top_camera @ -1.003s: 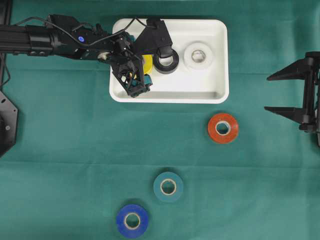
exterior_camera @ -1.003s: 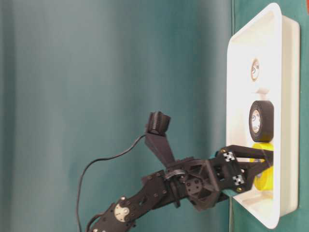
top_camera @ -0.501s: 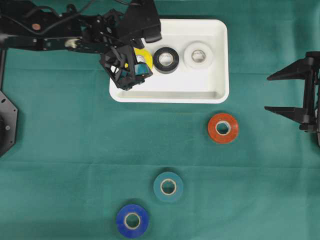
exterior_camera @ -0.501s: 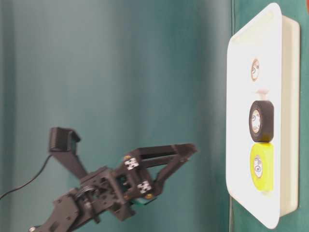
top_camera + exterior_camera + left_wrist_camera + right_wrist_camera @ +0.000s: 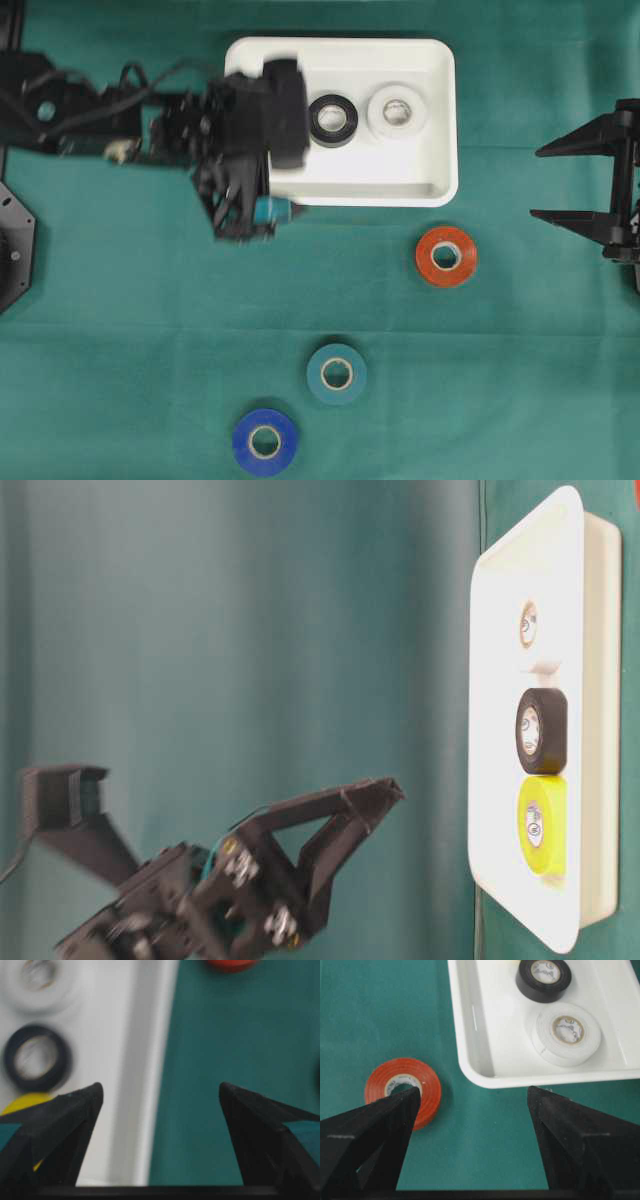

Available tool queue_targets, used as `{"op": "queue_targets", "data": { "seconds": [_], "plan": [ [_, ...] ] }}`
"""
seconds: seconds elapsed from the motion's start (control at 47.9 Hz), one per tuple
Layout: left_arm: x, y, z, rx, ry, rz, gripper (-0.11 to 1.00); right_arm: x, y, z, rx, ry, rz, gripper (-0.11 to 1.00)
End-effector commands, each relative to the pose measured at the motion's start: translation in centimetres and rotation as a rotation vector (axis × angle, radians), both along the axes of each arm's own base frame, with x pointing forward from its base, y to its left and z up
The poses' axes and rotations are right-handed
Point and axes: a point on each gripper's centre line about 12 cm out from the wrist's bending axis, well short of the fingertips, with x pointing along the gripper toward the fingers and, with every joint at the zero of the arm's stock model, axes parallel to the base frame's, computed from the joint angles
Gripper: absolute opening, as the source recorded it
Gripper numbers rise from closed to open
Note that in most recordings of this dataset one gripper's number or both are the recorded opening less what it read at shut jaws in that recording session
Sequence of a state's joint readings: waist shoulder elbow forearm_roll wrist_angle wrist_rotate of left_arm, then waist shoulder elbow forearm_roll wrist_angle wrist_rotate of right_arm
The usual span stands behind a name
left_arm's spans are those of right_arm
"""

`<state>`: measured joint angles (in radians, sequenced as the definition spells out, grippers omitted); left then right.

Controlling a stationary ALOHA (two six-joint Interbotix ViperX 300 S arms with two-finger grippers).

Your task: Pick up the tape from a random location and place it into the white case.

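3 tape rolls, yellow (image 5: 540, 823), black (image 5: 332, 119) and white (image 5: 397, 111), are seen lying in the white case (image 5: 420, 180). The left gripper (image 5: 159, 1097) is spread wide and empty at the case's rim; the right gripper (image 5: 472, 1097) is likewise parted, nothing held

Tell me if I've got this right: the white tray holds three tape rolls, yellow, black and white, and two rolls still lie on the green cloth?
Not quite: three rolls still lie on the green cloth, an orange roll, a teal roll and a blue roll, as the overhead view shows. The white tray does hold yellow, black and white.

L tool (image 5: 245, 215) out of white case (image 5: 420, 185), yellow tape (image 5: 540, 823) left inside.
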<state>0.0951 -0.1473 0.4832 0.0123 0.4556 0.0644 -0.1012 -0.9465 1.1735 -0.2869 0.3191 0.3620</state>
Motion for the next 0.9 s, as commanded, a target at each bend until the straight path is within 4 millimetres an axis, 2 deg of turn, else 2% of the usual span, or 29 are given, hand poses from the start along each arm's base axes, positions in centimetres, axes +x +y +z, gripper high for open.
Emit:
{"op": "queue_targets", "data": {
  "seconds": [0.0, 0.125, 0.501, 0.877],
  "plan": [
    [-0.3, -1.6, 1.9, 0.006, -0.092, -0.04, 0.94, 0.4, -0.1, 1.2, 0.0, -0.031, -0.002, 0.81],
    [-0.9, -2.6, 2.2, 0.005, -0.132, -0.066, 0.94, 0.4, -0.1, 1.2, 0.0, -0.032, -0.002, 0.81],
    [-2.7, -2.7, 3.3, 0.009, -0.19, -0.068, 0.93, 0.4, -0.1, 1.9, -0.003, -0.057, -0.002, 0.81],
    [-7.3, -2.8, 4.4, 0.01, -0.334, -0.064, 0.93, 0.1, 0.0, 3.9, -0.013, -0.131, 0.0, 0.81]
  ]
}}
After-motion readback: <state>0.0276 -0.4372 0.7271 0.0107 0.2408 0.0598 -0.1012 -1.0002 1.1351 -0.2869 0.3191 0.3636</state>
